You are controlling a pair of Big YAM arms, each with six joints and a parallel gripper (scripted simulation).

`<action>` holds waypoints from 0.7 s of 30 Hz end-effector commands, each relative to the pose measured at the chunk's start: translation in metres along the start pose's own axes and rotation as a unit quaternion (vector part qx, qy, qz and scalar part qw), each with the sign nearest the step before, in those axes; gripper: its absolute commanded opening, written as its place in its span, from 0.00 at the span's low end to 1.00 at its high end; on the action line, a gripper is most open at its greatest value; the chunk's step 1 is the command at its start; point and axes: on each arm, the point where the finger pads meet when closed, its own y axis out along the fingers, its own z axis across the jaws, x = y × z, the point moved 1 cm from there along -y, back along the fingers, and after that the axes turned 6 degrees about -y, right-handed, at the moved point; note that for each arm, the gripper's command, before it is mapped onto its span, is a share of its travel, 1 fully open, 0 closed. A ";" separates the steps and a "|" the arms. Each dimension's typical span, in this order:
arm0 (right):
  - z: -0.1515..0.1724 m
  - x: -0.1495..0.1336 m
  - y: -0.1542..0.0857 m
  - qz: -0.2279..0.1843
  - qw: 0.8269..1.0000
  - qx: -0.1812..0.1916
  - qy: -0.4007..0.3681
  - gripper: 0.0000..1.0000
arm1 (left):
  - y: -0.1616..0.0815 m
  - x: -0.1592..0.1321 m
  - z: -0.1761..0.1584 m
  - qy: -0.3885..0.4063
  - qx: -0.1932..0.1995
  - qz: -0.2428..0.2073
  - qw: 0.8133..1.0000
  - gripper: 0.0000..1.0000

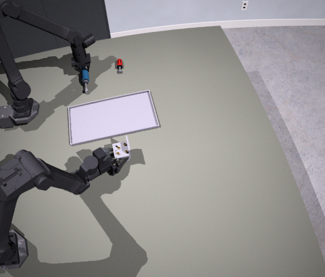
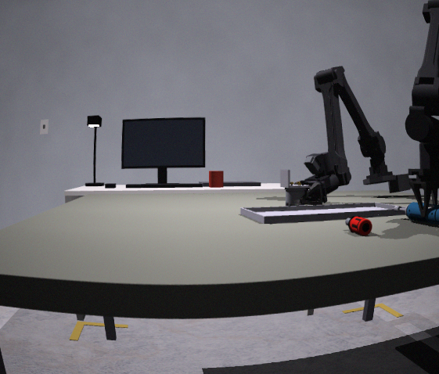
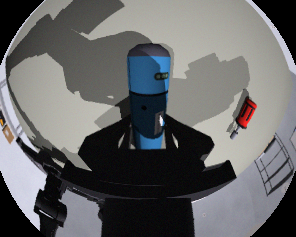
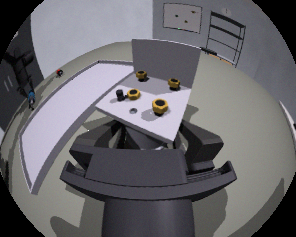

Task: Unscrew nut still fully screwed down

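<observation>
The leftmost nut [image 1: 119,147] [image 4: 133,93], a brassy hexagon, lies beside a short black peg [image 4: 120,94] at its 9 o'clock in the right wrist view. Three other brassy nuts stand on the smooth, pale bracket [image 1: 121,153] [image 2: 285,178] [image 4: 166,63], whose upright plate rises towards 12 o'clock there. Beneath it, the grey joint module [image 2: 292,195] [image 4: 142,137] stands upright, clasped by the right gripper [image 1: 117,157] [image 2: 306,197] [image 4: 148,118].

From the module in the top view, the shallow rimmed tray [image 1: 113,117] [image 2: 264,220] [image 4: 32,189] lies at 12 o'clock, the red tool [image 1: 119,62] [image 2: 360,225] [image 3: 247,113] beyond it. At 11 o'clock, the left gripper [image 1: 85,70] [image 2: 430,209] [image 3: 148,118] grips the blue cylindrical nut driver [image 1: 85,76] [image 2: 415,213] [image 3: 149,74]. Only the exterior view shows the dark monitor [image 2: 163,142] and matte red cup [image 2: 216,178].
</observation>
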 end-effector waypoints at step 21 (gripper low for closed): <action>-0.007 -0.016 0.000 0.018 1.000 -0.003 0.001 0.59 | -0.010 0.010 -0.008 -0.001 -0.015 -0.007 1.000 0.42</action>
